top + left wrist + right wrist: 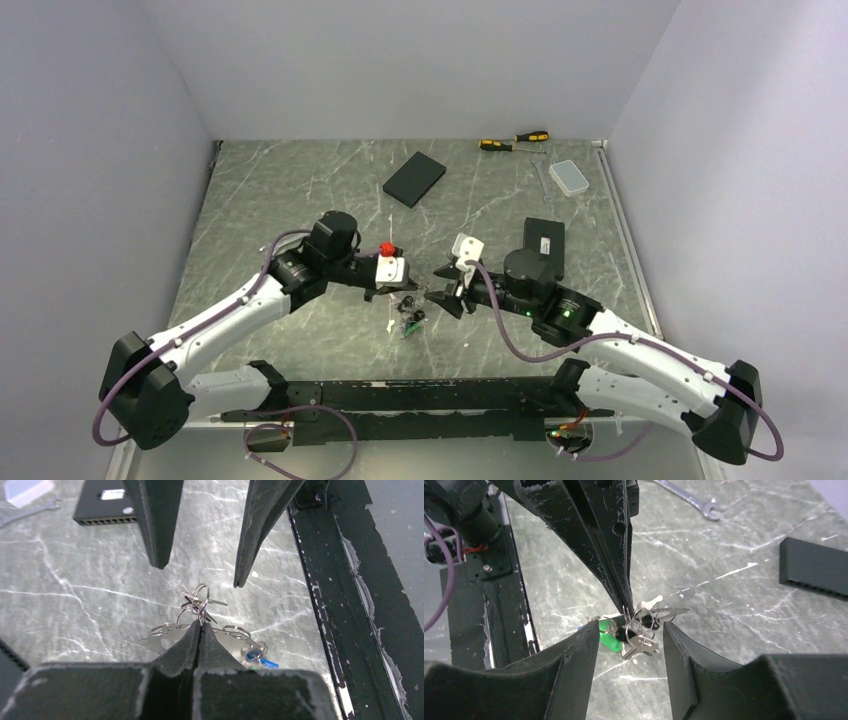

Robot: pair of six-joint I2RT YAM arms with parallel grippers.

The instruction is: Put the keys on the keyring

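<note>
My left gripper (201,626) is shut on the thin silver wire of the keyring (234,629) and holds it well above the table. The keys (640,645) hang below it in a bunch: a green tag (610,636), a blue tag (259,656), a black head and a plain silver key, with small split rings (200,596). My right gripper (630,630) is open, with one finger on each side of the bunch and not touching it. In the top view both grippers (400,297) (438,288) meet over the keys (408,320) at table centre.
A silver wrench (689,500) and a black box (814,565) lie beyond the keys. Another black box (414,178), two screwdrivers (513,141) and a clear plastic case (570,177) are at the back. A black frame rail (345,605) runs along the near edge.
</note>
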